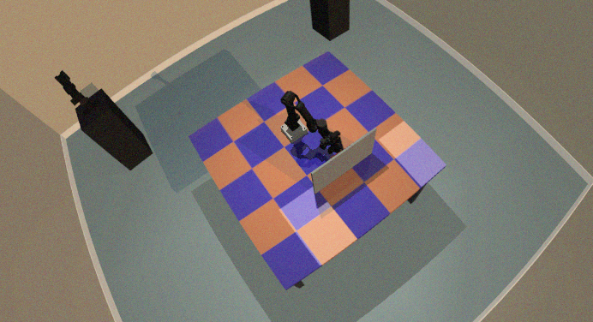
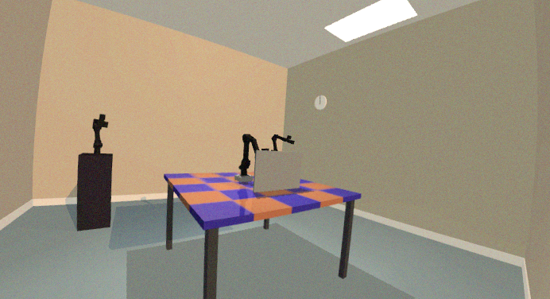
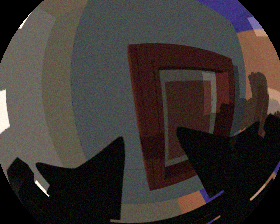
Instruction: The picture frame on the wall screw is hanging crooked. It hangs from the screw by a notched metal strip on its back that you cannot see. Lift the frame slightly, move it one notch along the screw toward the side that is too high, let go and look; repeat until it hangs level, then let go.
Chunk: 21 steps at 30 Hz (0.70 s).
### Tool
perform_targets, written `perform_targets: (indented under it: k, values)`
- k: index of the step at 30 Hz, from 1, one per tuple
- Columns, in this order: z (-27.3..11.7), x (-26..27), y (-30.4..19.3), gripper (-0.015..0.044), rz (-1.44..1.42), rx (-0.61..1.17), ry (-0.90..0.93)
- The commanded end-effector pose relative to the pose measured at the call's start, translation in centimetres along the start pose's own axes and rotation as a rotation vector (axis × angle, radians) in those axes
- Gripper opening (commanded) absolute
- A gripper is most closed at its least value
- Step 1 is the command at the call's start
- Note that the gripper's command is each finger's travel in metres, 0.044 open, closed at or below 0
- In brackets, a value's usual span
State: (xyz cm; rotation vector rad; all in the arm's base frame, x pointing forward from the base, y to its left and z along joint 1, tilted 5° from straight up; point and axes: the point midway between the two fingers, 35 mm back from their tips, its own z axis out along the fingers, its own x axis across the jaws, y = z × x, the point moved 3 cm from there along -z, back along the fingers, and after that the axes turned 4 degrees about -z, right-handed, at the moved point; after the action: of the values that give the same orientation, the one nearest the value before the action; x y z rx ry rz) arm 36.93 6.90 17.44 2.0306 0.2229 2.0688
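The picture frame (image 3: 180,112) is dark red with a pale inner border. It hangs on a grey wall panel (image 1: 344,161) that stands upright on the chequered table. The frame shows only in the wrist view, and the top and exterior views show just the panel's blank back (image 2: 276,169). My gripper (image 3: 150,136) is open a short way in front of the frame's face. Only the right one of its two dark fingers overlaps the frame in the picture, with nothing held between them. In the top view the gripper (image 1: 334,144) is close to the panel's far side. The screw and the notched strip are hidden.
The arm's base (image 1: 294,131) sits near the table's middle, behind the panel. Two black pedestals (image 1: 112,127) (image 1: 329,9) stand on the floor away from the table. One carries a small dark robot arm (image 2: 99,133).
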Motion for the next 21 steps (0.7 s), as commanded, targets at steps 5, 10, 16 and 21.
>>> perform_targets:
  k: [5,10,16,21]
  values:
    - [0.02,0.0,-0.09,0.026,0.007,0.005,0.001]
    - [0.02,0.0,-0.09,0.0234,0.007,0.005,0.001]
    - [0.02,0.0,-0.09,0.0076,0.007,0.005,0.001]
    - [0.02,0.0,-0.09,0.0043,0.007,0.005,0.001]
